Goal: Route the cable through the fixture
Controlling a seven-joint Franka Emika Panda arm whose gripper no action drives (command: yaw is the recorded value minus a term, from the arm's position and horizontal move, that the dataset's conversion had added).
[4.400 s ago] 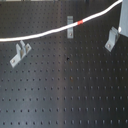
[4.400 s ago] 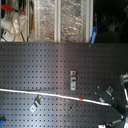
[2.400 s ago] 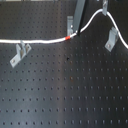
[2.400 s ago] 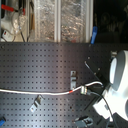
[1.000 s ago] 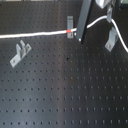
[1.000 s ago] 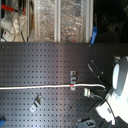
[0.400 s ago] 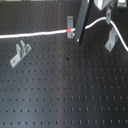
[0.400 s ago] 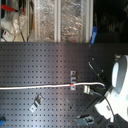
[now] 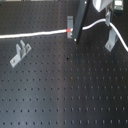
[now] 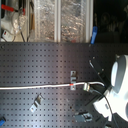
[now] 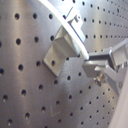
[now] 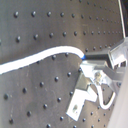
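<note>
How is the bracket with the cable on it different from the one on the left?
In the first exterior view, the middle bracket has the cable running at it, red band beside it; the left bracket stands apart from the cable. The arm is beside the middle one, not the left. Both are small grey metal pieces on the pegboard.

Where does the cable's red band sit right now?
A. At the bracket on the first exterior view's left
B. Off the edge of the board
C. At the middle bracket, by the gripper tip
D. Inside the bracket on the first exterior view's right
C. In the first exterior view the red band lies against the middle bracket, right beside the gripper, while the left bracket stands apart from the cable.
</note>
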